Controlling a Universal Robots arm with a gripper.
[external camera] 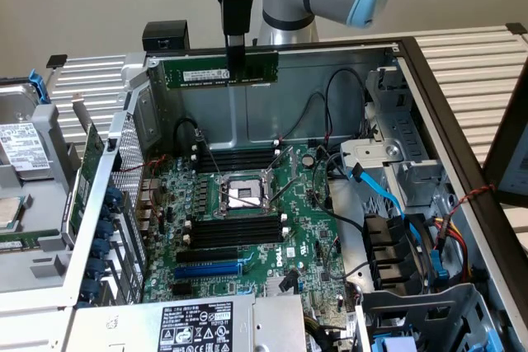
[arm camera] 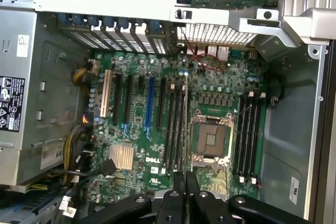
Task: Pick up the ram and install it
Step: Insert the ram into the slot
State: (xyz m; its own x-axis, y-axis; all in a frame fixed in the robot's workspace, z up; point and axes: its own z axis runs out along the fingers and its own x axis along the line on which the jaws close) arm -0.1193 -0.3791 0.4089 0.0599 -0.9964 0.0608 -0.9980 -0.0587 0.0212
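The ram (external camera: pixel 198 71), a thin green stick with a white label, hangs lengthwise in the air over the far wall of the open computer case. My gripper (external camera: pixel 236 72) is shut on it near its middle, coming down from above. In the wrist view the ram (arm camera: pixel 186 119) shows edge-on as a thin line running out from between the black fingers (arm camera: pixel 179 182). Under it lies the green motherboard (external camera: pixel 305 241) with black empty memory slots (external camera: pixel 235 157) on both sides of the processor socket (external camera: pixel 239 195). The ram is well above the slots (arm camera: pixel 173 127) and touches nothing else.
A larger green card with a metal bracket (external camera: pixel 87 177) stands at the case's edge on the exterior view's left. The silver power supply (external camera: pixel 198 326) sits at the near end. Blue and black cables (external camera: pixel 388 195) and drive bays crowd the exterior view's right. A hard drive (external camera: pixel 21 146) lies outside the case.
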